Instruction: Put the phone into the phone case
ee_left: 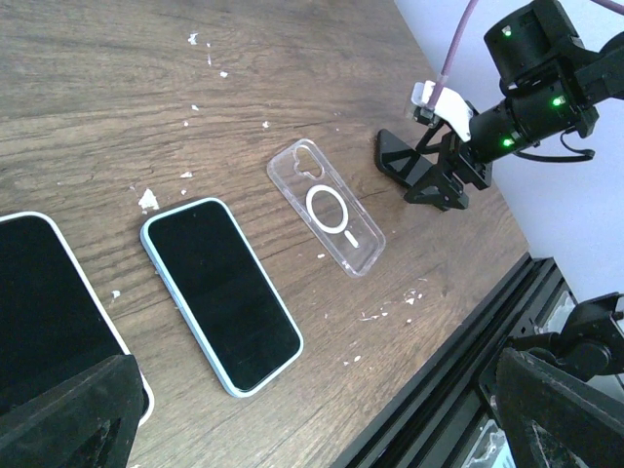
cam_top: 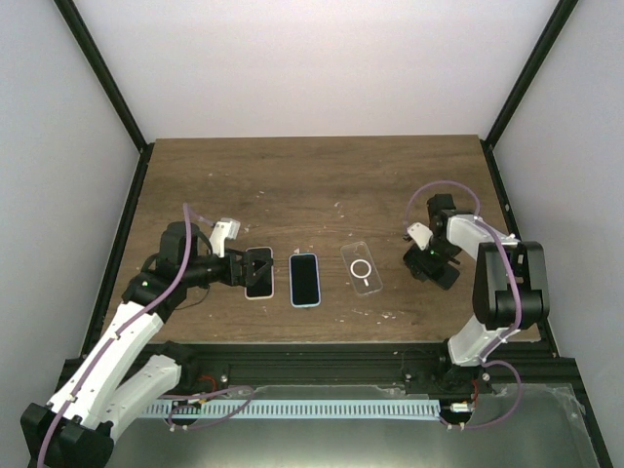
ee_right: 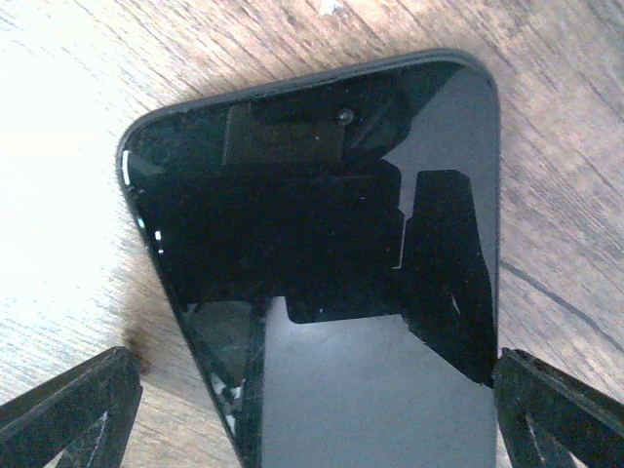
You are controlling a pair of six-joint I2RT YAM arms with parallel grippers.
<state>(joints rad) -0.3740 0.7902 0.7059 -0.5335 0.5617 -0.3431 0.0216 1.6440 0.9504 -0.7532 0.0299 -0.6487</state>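
A: Left claw (cam_top: 252,269): holding anything?
B: Nothing; it gapes wide above a white-edged phone (ee_left: 39,312). Rightward lie a blue-rimmed phone (ee_left: 220,292), then the clear phone case (ee_left: 327,207), flat on the desk (ee_left: 146,97).
A: And the black phone (ee_right: 331,244)?
B: Far right, glossy face up, between the fingers of the right claw (cam_top: 433,265), spread wide, gripping nothing.
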